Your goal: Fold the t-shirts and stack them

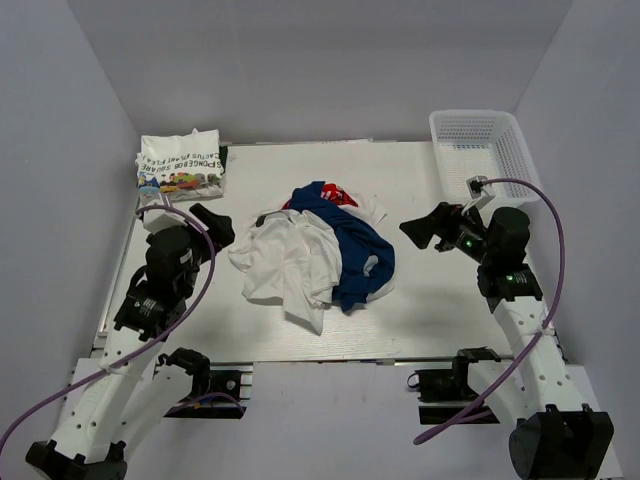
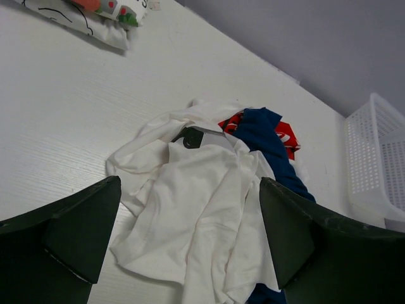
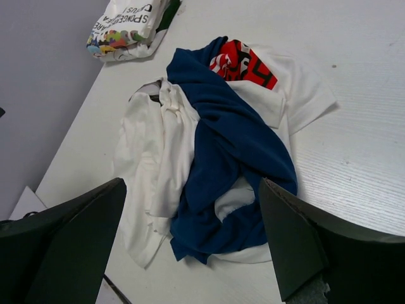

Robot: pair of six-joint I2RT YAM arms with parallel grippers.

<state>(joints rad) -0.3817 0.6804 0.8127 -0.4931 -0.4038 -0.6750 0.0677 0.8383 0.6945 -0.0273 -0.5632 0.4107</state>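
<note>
Left gripper (image 1: 217,224) and right gripper (image 1: 416,233), both agape, flank the tangled t-shirts (image 1: 315,255); next probably means pulling one free.

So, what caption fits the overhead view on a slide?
Both open, left gripper and right gripper flank a crumpled heap of t-shirts; a folded cartoon-print tee lies far left, a basket far right.

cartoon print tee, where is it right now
In the top view the folded cartoon print tee lies at the far left corner of the table, just beyond the left gripper and apart from the crumpled pile at the centre.
</note>
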